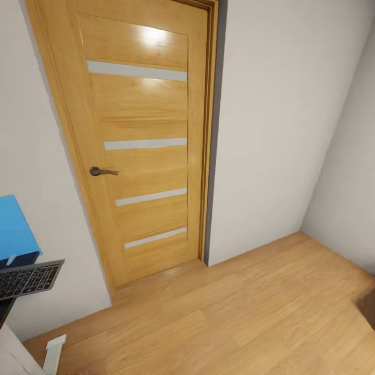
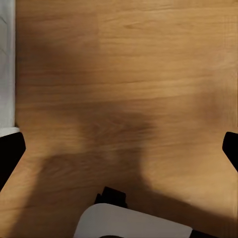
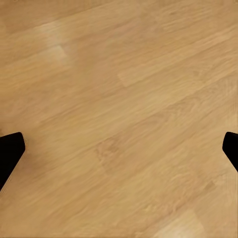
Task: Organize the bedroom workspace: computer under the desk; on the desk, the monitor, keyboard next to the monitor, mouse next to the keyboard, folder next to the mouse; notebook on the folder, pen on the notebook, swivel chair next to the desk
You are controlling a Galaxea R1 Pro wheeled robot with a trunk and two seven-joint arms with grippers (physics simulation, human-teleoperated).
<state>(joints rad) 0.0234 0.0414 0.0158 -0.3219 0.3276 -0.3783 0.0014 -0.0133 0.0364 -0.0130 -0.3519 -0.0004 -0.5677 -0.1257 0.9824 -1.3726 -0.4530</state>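
The keyboard [image 1: 28,278], slim with dark keys in a silver frame, lies at the far left of the head view, its end jutting past the corner of the black desk [image 1: 18,259]. A white desk leg [image 1: 54,353] stands below it. Behind the keyboard is a bright blue flat shape [image 1: 14,229]; I cannot tell whether it is the folder. My left gripper [image 2: 119,148] is open over bare wood floor, and so is my right gripper [image 3: 119,151], each holding nothing.
A closed wooden door [image 1: 140,140] with a dark lever handle [image 1: 101,171] faces me between white walls. Light wood floor [image 1: 234,317] spreads to the right. A dark furniture corner [image 1: 369,307] shows at the right edge. A white rounded part [image 2: 129,224] lies under the left gripper.
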